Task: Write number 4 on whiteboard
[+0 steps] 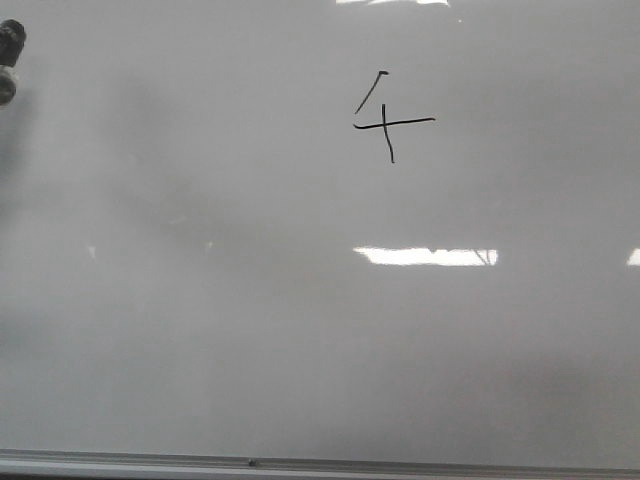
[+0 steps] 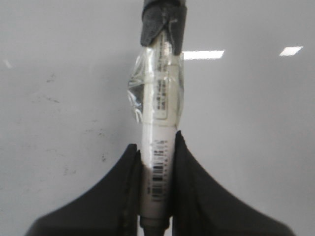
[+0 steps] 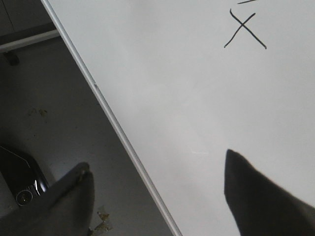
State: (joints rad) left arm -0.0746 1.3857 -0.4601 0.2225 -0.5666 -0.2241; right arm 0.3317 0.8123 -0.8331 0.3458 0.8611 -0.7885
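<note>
The whiteboard (image 1: 200,300) fills the front view, with its grey metal frame (image 1: 250,462) along the bottom. The number 4 (image 1: 388,118) is drawn in thin black strokes at the upper middle. Its crossed strokes (image 3: 244,30) also show in the right wrist view. My left gripper (image 2: 156,147) is shut on a white marker (image 2: 158,103) with a barcode label, clear tape and a dark wrapped tip (image 2: 162,22), pointing at the whiteboard (image 2: 256,123). A dark end (image 1: 9,50) pokes in at the far left of the front view, well away from the 4. My right gripper (image 3: 156,160) hangs open and empty over the board's frame (image 3: 113,123).
Bright light reflections (image 1: 425,256) lie on the board below the 4. Faint smudges (image 2: 54,98) mark the board near the marker. Beyond the board's edge the right wrist view shows grey floor (image 3: 59,113), a dark object (image 3: 19,177) and a scrap of tape (image 3: 101,223).
</note>
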